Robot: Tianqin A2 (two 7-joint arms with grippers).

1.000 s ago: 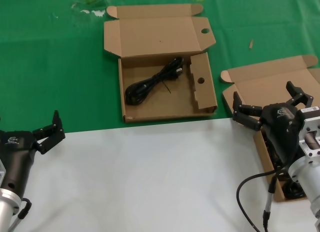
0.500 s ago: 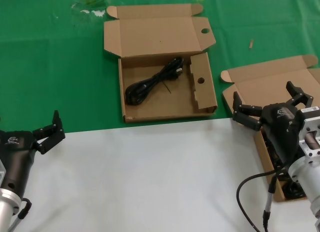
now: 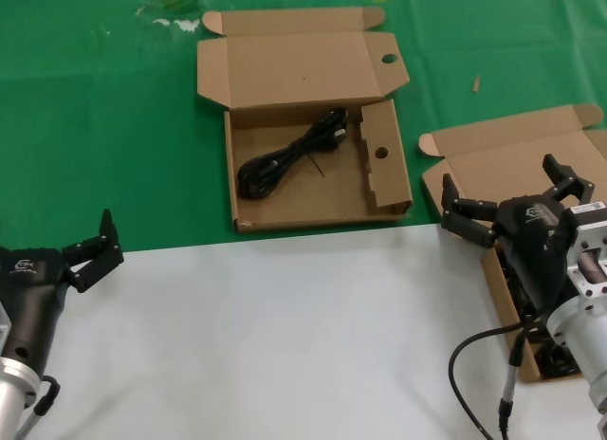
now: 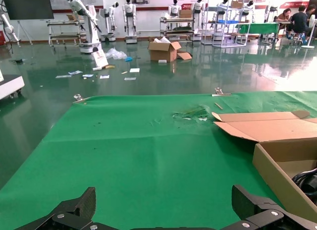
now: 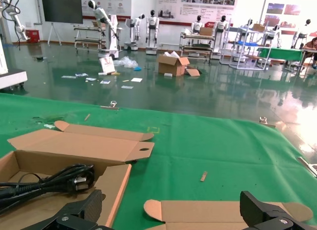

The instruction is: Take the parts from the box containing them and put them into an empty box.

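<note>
Near edge, left corner: left gripper [image 3: 93, 247] sits idle over the white sheet [image 3: 285, 336], fingers spread wide, nothing held. In its wrist view the two fingertips stand far apart over green cloth [image 3: 104, 127].

Near edge, right corner: right gripper [image 3: 512, 198] hovers above the plain-lidded box [image 3: 503, 165], jaws splayed and empty. The arm covers most of that box's tray. Dark cords [image 3: 555, 359] show in the tray behind and below the wrist, at the counter's right edge. I cannot count how many are left.

Middle of the counter, toward the far edge: the holed box [image 3: 313, 127] lies open, lid flap thrown back toward the far edge, a round hole in the flap and another in the inner partition. One bundled cable [image 3: 289, 155] already lies in its main compartment, diagonal, plug end toward the partition, coil end toward the left wall.

Handling, as a judgement: these cords look light, limp and glossy. A loop would sag and could slide between smooth pads. The best hold is likely across the middle of the bundle, where the strands run together, so that all are pinched at once. Taking a single strand or the plug end risks the coil unspooling and catching on the box wall.

Far edge: green cloth, with a few scraps of litter [image 3: 171, 13] by the far left corner.
</note>
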